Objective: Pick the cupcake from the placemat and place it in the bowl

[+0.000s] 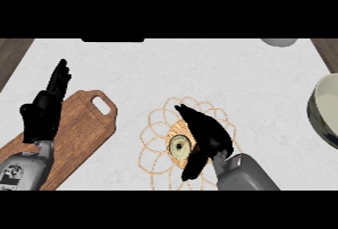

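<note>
Because the cupcake (180,145) sits at the middle of the lacy round placemat (153,134), directly at nine o'clock from the right hand (210,136), the coming grasp turns on that short sideways gap. The right hand's fingers arch over and beside it with the thumb low, partly spread and not visibly closed on it. The bowl (323,112) lies at three o'clock, well apart. The left hand (45,107) rests open above the wooden cutting board (86,129), farther away.
</note>
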`<state>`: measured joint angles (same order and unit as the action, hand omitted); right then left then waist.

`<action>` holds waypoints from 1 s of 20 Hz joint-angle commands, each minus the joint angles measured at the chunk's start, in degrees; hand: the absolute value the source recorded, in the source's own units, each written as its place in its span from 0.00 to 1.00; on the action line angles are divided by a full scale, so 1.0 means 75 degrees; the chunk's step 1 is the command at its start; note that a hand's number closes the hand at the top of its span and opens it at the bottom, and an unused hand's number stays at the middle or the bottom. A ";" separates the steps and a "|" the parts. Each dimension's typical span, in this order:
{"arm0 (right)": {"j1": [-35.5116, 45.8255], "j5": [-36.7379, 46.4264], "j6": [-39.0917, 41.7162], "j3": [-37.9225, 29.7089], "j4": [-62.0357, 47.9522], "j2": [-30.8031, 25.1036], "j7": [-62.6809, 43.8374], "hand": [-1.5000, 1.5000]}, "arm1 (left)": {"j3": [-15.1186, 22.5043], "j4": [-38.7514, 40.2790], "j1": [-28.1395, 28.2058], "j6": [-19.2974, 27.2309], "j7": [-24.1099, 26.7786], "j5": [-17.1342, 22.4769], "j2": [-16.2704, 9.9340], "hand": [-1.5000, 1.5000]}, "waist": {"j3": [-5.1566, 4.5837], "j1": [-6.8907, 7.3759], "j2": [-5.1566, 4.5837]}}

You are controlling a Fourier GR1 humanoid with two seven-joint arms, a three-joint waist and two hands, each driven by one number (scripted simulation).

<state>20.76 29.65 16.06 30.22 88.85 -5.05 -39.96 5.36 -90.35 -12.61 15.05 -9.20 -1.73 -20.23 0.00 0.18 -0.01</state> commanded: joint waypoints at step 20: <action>-0.0576 0.1731 -0.1393 0.0183 -0.2514 0.0334 0.3133 1.00 | -0.0603 -0.1312 0.0461 -0.0732 -0.0893 -0.0738 0.0480 0.50 | 0.0004 0.0010 0.0013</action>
<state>21.82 40.48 8.63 30.06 71.29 -1.15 -21.80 0.61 -94.53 -11.08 9.83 -11.68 -6.38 -16.45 -0.11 0.22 0.41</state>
